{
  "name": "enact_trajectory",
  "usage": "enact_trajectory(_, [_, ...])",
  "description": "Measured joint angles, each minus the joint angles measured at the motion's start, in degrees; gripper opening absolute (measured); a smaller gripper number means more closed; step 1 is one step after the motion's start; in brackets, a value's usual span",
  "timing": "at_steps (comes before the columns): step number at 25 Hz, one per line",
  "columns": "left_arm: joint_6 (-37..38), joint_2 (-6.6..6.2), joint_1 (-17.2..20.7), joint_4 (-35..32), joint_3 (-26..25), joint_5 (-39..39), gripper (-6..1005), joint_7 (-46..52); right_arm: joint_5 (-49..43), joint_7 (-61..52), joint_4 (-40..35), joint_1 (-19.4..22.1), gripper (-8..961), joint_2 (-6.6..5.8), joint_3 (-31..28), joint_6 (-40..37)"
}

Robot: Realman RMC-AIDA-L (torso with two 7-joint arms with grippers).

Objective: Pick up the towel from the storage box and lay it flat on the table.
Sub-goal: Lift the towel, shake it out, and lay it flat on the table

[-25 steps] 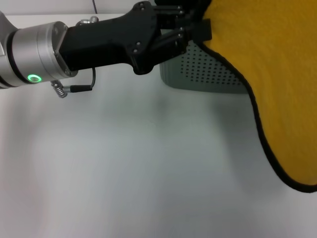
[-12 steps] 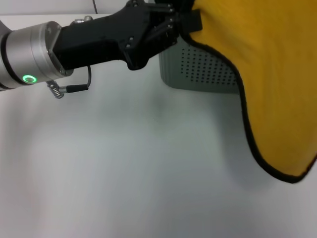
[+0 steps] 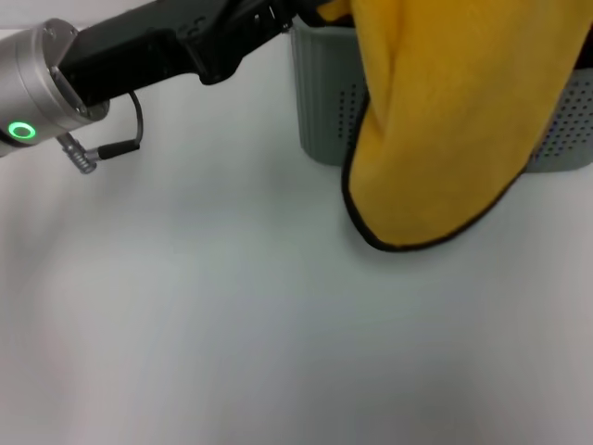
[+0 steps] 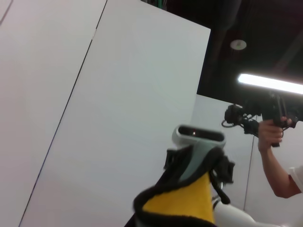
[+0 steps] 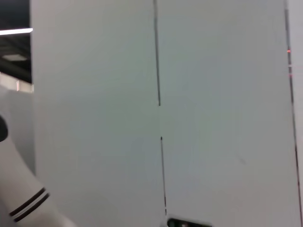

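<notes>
The towel point(image 3: 445, 130) hangs yellow face toward me, black-edged, from the top of the head view down in front of the storage box point(image 3: 320, 111). Its lowest fold is just above the table point(image 3: 232, 324). My left arm reaches in from the left, and my left gripper point(image 3: 301, 11) sits at the upper edge, shut on the towel's top. In the left wrist view a yellow fold of towel point(image 4: 177, 208) with black edging lies close to the camera. My right gripper shows in the left wrist view, at the towel's far end.
The pale grey-green perforated box stands at the back of the white table; part of it point(image 3: 565, 139) shows right of the cloth. A cable loop point(image 3: 111, 148) hangs under my left forearm. A person holding a camera point(image 4: 270, 127) stands beyond the robot's head point(image 4: 196, 142).
My left arm has risen and moved back toward the top edge. The towel has gone up with it, drawn in from a wide spread to a narrower hanging fold left of where it was.
</notes>
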State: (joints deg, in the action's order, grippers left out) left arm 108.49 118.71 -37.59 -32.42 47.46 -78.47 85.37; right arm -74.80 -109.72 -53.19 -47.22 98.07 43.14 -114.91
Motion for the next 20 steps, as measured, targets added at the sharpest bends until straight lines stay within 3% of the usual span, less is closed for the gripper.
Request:
enact_trajectory(2, [0.02,-0.23,0.23,-1.33,0.01,0.09,18,0.27,-0.24,0.17,-0.2,1.4,113,1.13,0.14,0.53])
enact_trajectory(3, [0.11,-0.28,0.51,-2.36,0.0,0.27,18,0.38,-0.24,0.17,-0.2,1.4,113,1.13,0.14,0.53])
enact_trajectory(4, [0.24,-0.31,0.97,-3.73,0.01,0.49,18,0.52,-0.55,0.75,-0.48,3.84,113,3.54,0.23,0.65])
enact_trajectory(7, [0.86,-0.36,2.76,-8.57,0.02,1.86,17,1.04,-0.62,1.59,-0.75,6.27,145,5.36,0.07,0.63])
enact_trajectory(8, [1.0,-0.45,3.52,-10.51,0.0,2.64,17,1.45,-0.62,1.59,-0.75,6.27,177,5.36,0.07,0.63])
enact_trajectory(9, [1.06,-0.54,4.18,-12.16,0.01,3.41,16,2.14,-0.57,2.87,-0.67,9.24,209,6.79,-0.05,0.64])
enact_trajectory(14, [1.18,-1.96,7.33,-21.99,0.11,9.91,16,7.76,0.2,3.65,1.24,13.52,400,8.32,-1.62,-0.33])
enact_trajectory(17, [1.21,-2.79,8.1,-26.78,0.27,12.72,16,10.54,0.3,4.78,4.63,15.33,545,8.48,-1.73,-2.39])
enact_trajectory(20, [1.22,-3.05,8.07,-28.78,0.26,13.27,16,12.19,0.06,6.68,8.65,16.0,598,8.54,-1.67,-4.31])
